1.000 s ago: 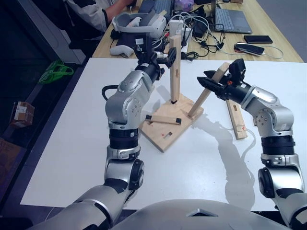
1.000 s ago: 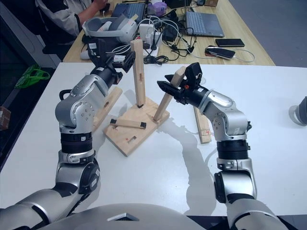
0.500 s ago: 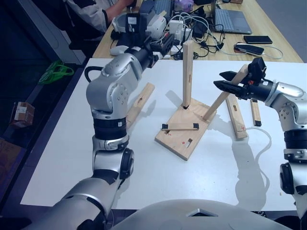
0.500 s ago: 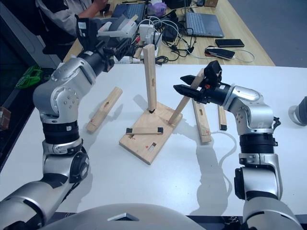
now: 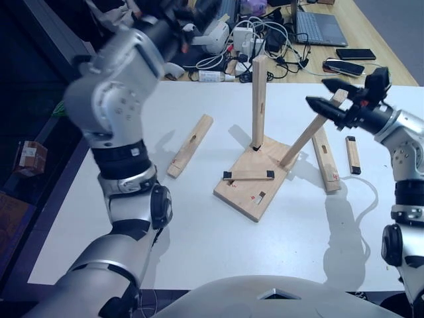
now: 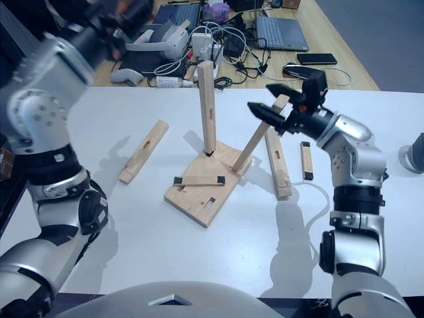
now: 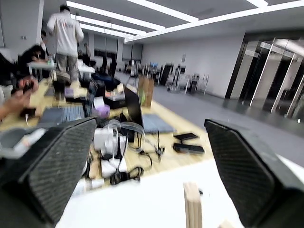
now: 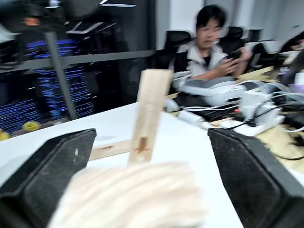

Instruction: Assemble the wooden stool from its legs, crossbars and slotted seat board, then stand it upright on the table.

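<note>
Looking down over the white counter, I see the slotted seat board lying flat near the middle. An upright leg stands in a slot at its far corner, and a leaning leg is planted just beside that one, tilting out toward my right. A short crossbar lies flat on the board in front of them. My right pincer sits at the top of the leaning leg with its fingers spread wide and the wooden end between them; I cannot tell whether either pad touches the wood. My left pincer is raised high toward the far left, gaping wide and holding nothing. A loose leg lies on the counter well to the left of the board. A fourth leg lies flat to the board's right, just past the leaning one, and a second crossbar lies beside that, nearer the right edge.
</note>
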`<state>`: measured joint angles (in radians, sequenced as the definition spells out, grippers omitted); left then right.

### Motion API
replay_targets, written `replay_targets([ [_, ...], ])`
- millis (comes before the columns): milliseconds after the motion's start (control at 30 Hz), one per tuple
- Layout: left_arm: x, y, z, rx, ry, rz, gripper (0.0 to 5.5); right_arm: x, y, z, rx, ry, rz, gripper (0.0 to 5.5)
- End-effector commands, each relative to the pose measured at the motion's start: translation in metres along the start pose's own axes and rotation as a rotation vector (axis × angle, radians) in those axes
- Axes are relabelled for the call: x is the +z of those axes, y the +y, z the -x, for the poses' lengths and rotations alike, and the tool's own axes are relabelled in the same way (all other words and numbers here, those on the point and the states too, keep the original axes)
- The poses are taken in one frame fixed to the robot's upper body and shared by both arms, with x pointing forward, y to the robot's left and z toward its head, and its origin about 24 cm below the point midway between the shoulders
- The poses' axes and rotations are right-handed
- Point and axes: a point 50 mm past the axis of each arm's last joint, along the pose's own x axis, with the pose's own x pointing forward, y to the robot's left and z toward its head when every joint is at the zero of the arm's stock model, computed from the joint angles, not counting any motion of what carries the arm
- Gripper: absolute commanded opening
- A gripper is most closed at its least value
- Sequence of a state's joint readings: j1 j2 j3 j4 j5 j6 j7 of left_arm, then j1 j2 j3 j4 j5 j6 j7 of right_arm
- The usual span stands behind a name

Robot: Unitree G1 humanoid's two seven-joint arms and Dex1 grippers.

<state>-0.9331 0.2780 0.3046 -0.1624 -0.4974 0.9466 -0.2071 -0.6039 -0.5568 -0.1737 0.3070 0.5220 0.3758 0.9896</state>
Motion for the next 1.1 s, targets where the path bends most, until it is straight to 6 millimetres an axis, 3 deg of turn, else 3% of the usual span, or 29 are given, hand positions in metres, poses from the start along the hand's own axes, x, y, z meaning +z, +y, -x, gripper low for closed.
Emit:
replay_targets([
  [33,0.061,0.004,0.011,0.053,-0.147,-0.056,4.23,0.064,-0.026,0.019,-0.176,-0.166,0.119,4.32],
  [167,0.11,-0.036,-0.005,-0.057,-0.311,-0.044,4.23,0.105,-0.061,0.08,-0.66,-0.456,0.186,4.32],
  [233,0.116,-0.048,-0.014,-0.108,-0.351,-0.021,4.23,0.1,-0.067,0.097,-0.834,-0.606,0.153,4.32],
  [300,0.106,-0.051,-0.023,-0.105,-0.322,-0.056,4.23,0.091,-0.067,0.087,-0.869,-0.681,0.098,4.32],
  [367,0.089,-0.037,-0.024,-0.011,-0.265,-0.109,4.23,0.086,-0.066,0.051,-0.817,-0.653,0.079,4.32],
  [467,0.066,0.014,-0.01,0.251,-0.254,-0.191,4.23,0.069,-0.056,0.01,-0.858,-0.584,0.054,4.32],
  [533,0.046,0.048,0.008,0.495,-0.292,-0.269,4.23,0.043,-0.051,0.007,-1.007,-0.494,0.045,4.32],
  [600,0.016,0.064,0.025,0.679,-0.3,-0.272,4.23,0.016,-0.049,0.012,-1.185,-0.326,0.133,4.32],
  [700,-0.023,0.052,0.027,0.705,-0.236,-0.308,4.23,-0.004,-0.04,0.022,-1.264,-0.235,0.166,4.32],
  [800,-0.046,0.043,0.035,0.652,-0.155,-0.31,4.23,-0.013,-0.023,0.022,-1.257,-0.24,0.14,4.32],
  [1000,-0.062,0.031,0.053,0.626,-0.076,-0.304,4.23,-0.007,-0.009,0.014,-1.077,-0.258,0.16,4.32],
  [1100,-0.057,0.032,0.062,0.629,-0.071,-0.313,4.23,-0.007,0.004,0.014,-0.96,-0.276,0.131,4.32],
])
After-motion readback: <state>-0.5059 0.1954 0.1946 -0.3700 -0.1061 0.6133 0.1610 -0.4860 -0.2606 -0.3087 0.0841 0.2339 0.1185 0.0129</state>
